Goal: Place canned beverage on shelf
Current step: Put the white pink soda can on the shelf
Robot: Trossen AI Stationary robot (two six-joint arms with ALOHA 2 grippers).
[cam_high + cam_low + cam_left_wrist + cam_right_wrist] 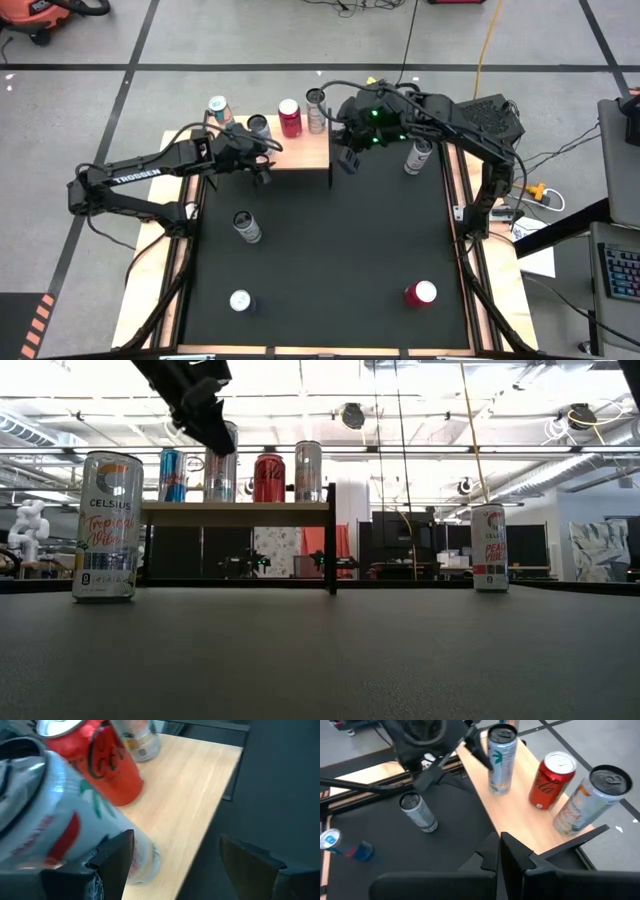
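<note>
White can [60, 815] blurred, cut by frame edge, label unreadable; red can [107, 762] top cropped.

Four cans on shelf [240, 512]; left claw [205, 415] beside second can [221, 465].

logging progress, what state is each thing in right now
shelf: holds four cans
left gripper: open, at the white can
right gripper: shut, empty
white can: upright on shelf, not gripped
red cola can: upright on shelf
celsius can: upright on table
peach can: upright on table
</note>
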